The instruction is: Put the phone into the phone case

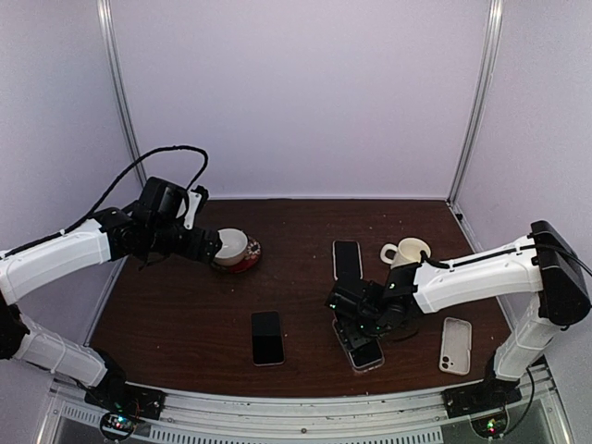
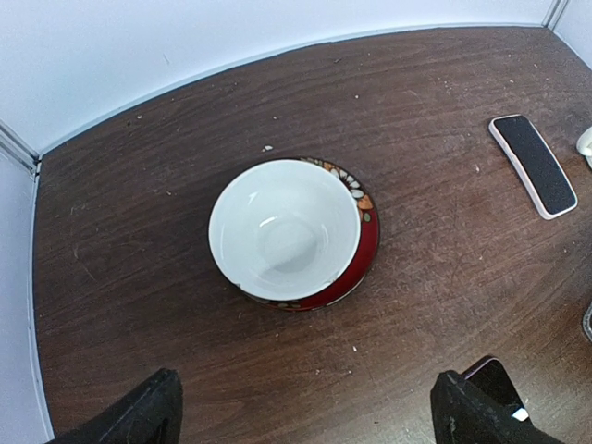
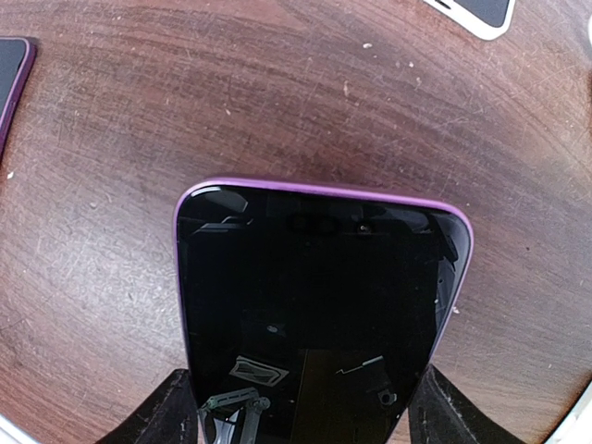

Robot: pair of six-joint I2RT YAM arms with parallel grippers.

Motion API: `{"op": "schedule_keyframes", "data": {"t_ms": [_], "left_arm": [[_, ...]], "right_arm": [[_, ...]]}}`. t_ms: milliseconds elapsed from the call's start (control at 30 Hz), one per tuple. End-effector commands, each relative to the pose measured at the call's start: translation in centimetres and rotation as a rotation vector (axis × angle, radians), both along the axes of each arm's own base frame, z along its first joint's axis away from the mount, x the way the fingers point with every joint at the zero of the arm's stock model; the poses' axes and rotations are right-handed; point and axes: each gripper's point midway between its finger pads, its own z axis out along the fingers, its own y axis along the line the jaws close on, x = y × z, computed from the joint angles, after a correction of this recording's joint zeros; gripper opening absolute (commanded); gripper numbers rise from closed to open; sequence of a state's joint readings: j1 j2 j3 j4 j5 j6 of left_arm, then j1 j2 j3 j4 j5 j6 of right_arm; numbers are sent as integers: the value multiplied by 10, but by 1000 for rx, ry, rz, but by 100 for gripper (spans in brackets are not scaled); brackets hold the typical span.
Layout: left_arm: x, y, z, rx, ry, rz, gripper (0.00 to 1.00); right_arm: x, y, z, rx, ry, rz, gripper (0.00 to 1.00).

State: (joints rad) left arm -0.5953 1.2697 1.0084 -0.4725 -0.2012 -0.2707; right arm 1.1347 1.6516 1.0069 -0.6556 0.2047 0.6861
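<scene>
Neighbouring the phone (image 3: 319, 305): mug (image 1: 408, 252), black phone, white-edged phone.

Phone (image 3: 319, 314): purple rim, held tilted, screen up.

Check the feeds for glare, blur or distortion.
Right wrist: sharp, though the phone screen carries mirror reflections. Left wrist: wide-angle bends the wall line; white bowl evenly lit. Top external: slightly soft, right gripper reads dark.

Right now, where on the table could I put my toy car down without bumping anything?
Left front is bare, between the plate and the black phone. So is the back strip behind the bowl and mug. The right is crowded: right gripper holding the purple-edged phone, a white-edged phone, white case.
</scene>
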Motion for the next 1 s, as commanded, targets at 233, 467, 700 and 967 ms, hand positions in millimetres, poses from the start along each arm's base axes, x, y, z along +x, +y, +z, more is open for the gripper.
{"op": "schedule_keyframes", "data": {"t_ms": [233,467,700,967], "left_arm": [[8,-1,15,-14,-46,4,98],[9,-2,15,-12,-43,3,98],[9,-2,14,-12,-40,1,98],[9,-2,14,-11,-40,2,98]], "right_arm": [[-14,4,-9,-23,67,50,43],[-8,9,14,-11,31,80,42],[-8,13,26,11,19,112,41],[-14,15,8,15,60,101,40]]}}
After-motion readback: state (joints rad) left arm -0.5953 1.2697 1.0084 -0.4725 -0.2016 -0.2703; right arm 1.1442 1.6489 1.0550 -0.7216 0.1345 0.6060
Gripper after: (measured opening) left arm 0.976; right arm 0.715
